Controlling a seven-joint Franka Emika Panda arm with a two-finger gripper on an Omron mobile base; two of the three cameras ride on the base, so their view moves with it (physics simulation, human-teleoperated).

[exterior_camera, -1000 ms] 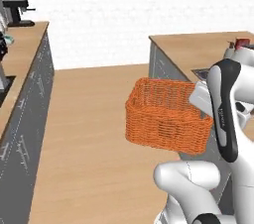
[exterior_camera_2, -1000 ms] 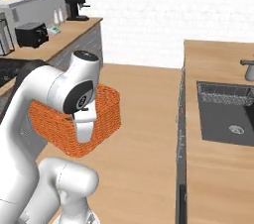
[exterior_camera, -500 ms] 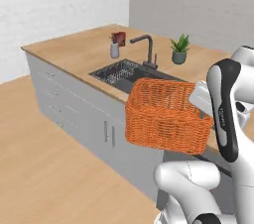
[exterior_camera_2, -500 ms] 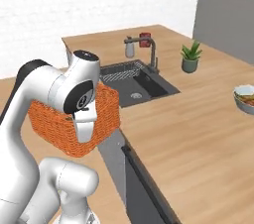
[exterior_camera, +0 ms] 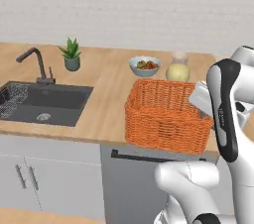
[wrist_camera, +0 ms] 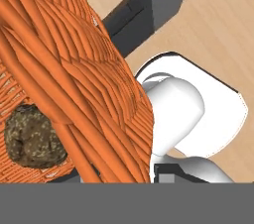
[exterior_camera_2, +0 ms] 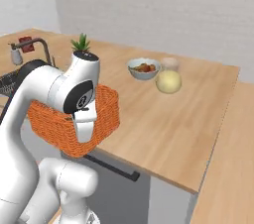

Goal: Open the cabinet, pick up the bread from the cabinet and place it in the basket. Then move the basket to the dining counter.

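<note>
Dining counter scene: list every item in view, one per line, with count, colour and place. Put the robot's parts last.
basket: one, orange woven, held up at the counter's front edge
bread: one, brown, inside the basket
dining counter: one, light wood, against a pale brick wall
sink: one, black, set into the counter at left
faucet: one, dark, behind the sink
potted plant: one, green in a grey pot, right of the faucet
bowl: one, white, holding food, at the back
jar: one, pale yellow, right of the bowl
arm: one, white
tool: one, gripping the basket's rim
</note>
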